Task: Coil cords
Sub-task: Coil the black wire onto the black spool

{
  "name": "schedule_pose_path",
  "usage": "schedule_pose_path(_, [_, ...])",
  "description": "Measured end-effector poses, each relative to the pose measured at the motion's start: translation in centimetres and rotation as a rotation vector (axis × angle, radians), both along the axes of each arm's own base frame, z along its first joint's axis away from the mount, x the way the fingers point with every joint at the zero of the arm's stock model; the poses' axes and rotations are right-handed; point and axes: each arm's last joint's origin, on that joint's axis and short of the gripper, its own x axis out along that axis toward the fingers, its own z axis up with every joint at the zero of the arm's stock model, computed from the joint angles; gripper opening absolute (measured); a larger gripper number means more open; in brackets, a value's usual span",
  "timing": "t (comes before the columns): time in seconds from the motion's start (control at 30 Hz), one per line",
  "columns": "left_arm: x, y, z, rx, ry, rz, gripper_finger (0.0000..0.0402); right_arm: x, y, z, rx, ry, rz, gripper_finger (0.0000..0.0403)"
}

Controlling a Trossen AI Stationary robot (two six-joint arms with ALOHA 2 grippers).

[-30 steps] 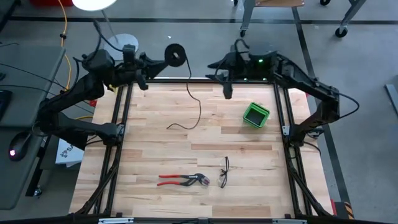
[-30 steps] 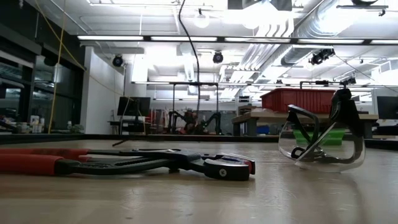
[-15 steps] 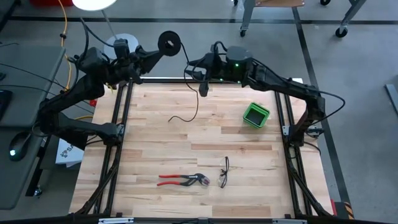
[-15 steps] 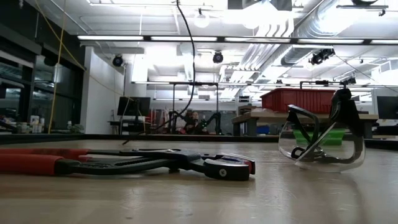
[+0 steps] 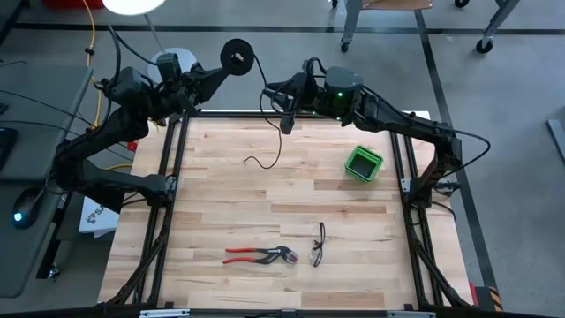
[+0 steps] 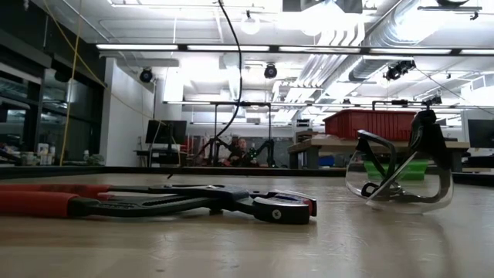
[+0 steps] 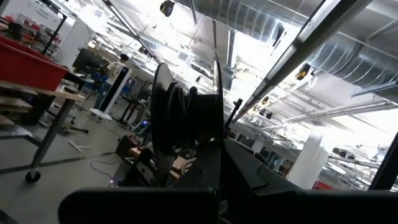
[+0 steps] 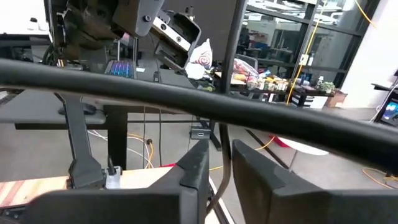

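The black reel point(image 5: 237, 57) with a pale centre sits at the tip of my left gripper point(image 5: 214, 76), beyond the table's far edge. It shows edge-on in the left wrist view point(image 7: 186, 118), with cord wound between its two discs. The thin black cord point(image 5: 277, 141) hangs from it, and its free end point(image 5: 247, 161) lies on the table. It also shows in the low view point(image 6: 240, 77). My right gripper point(image 5: 285, 119) is at the cord. Its fingers point(image 8: 194, 168) stand on either side of the cord point(image 8: 222, 155) with a narrow gap, and I cannot tell whether they touch it. My left gripper holds the reel by the side nearest the arm point(image 5: 226, 67), reaching level from the table's left. The place of contact is dark in the left wrist view and does not show. The reel is lifted clear, its flat face toward the front.
A green container point(image 5: 363, 163) stands at the table's right. Red-handled pliers point(image 5: 259, 256) and safety glasses point(image 5: 319, 246) lie near the front edge. In the low view they show as pliers point(image 6: 154, 202) and glasses point(image 6: 397, 174). Frame rails run along both sides.
My right gripper has gone toward the table's left, up to the hanging cord. My left gripper has carried the reel a little left and farther back. The cord's free end has slid along the table toward the far edge.
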Motion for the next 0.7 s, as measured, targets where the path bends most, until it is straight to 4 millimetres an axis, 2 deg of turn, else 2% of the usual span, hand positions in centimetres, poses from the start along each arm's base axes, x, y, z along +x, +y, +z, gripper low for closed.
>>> schedule_pose_path(0.13, [0.0, 0.0, 0.2, 0.004, -0.026, -0.002, 0.0000, 0.0, 0.0, 0.1, -0.001, -0.006, 0.000, 0.0042])
schedule_pose_path(0.2, [0.0, 0.0, 0.3, 0.003, -0.039, 0.002, 0.0000, 0.0, 0.0, 0.1, 0.007, -0.006, 0.001, 0.0021])
schedule_pose_path(0.3, [0.0, 0.1, 0.3, -0.037, -0.061, 0.026, 0.0000, 0.1, 0.7, 0.1, 0.015, -0.013, 0.017, 0.0006])
schedule_pose_path(0.53, [0.9, 0.7, 0.0, -0.261, -0.144, 0.003, 0.0000, 1.7, 3.9, 0.5, 0.007, -0.150, 0.122, 0.0000])
schedule_pose_path(0.7, [2.6, 1.1, -0.5, -0.456, -0.226, -0.142, 0.0000, 3.3, 4.4, -0.2, -0.001, -0.210, 0.135, 0.0000])
